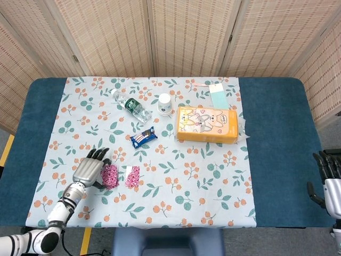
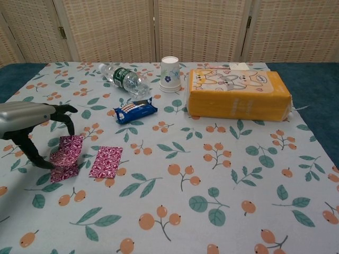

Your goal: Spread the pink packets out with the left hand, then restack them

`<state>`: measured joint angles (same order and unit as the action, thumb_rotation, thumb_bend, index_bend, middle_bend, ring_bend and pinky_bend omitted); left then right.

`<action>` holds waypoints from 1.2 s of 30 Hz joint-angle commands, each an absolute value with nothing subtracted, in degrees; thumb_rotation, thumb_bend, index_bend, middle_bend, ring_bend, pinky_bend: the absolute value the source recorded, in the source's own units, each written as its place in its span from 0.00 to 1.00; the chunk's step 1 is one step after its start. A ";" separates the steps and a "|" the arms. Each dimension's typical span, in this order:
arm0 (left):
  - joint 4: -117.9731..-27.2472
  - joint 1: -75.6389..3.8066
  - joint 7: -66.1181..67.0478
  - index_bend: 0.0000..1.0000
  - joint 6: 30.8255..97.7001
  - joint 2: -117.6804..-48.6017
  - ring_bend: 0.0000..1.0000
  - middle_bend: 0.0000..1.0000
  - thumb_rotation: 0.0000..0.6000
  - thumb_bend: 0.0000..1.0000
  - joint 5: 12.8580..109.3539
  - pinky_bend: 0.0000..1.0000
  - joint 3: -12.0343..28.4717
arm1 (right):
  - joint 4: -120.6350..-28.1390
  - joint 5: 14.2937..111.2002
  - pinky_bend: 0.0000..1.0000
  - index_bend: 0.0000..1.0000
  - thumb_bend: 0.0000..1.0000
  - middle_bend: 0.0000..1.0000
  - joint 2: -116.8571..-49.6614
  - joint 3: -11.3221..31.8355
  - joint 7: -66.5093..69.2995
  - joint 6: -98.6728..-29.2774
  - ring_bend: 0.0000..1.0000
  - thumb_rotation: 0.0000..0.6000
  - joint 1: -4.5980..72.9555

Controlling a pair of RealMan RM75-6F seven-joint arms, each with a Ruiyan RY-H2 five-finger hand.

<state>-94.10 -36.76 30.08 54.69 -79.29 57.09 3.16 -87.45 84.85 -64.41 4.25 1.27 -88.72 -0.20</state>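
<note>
Left hand (image 2: 34, 127) pinches one pink packet (image 2: 69, 148) between thumb and fingers, over a second packet (image 2: 63, 173) on the tablecloth (image 2: 222, 174). A third packet (image 2: 106, 161) lies just beside. Paper cup (image 2: 169, 74) stands upside down. Right hand (image 1: 327, 178) hangs off-table, empty, fingers apart.
</note>
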 commanded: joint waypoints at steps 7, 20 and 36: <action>-95.63 -41.44 37.46 0.34 53.81 -83.89 0.00 0.00 0.95 0.13 52.15 0.00 4.01 | -86.31 84.43 0.00 0.00 0.48 0.07 -64.73 4.19 2.51 -88.79 0.00 1.00 -0.59; -94.01 -44.87 43.65 0.32 56.42 -88.51 0.00 0.00 0.95 0.13 44.55 0.00 3.75 | -84.79 83.99 0.00 0.00 0.48 0.07 -64.88 4.33 4.15 -88.43 0.00 1.00 -0.72; -93.93 -46.17 44.33 0.23 57.53 -88.95 0.00 0.00 0.95 0.13 42.82 0.00 2.57 | -84.33 83.78 0.00 0.00 0.48 0.07 -65.05 4.44 4.54 -88.17 0.00 1.00 -0.75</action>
<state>-93.92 -46.15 44.34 57.52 -88.95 42.84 2.59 -84.33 83.78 -65.05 4.44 4.54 -88.17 -0.75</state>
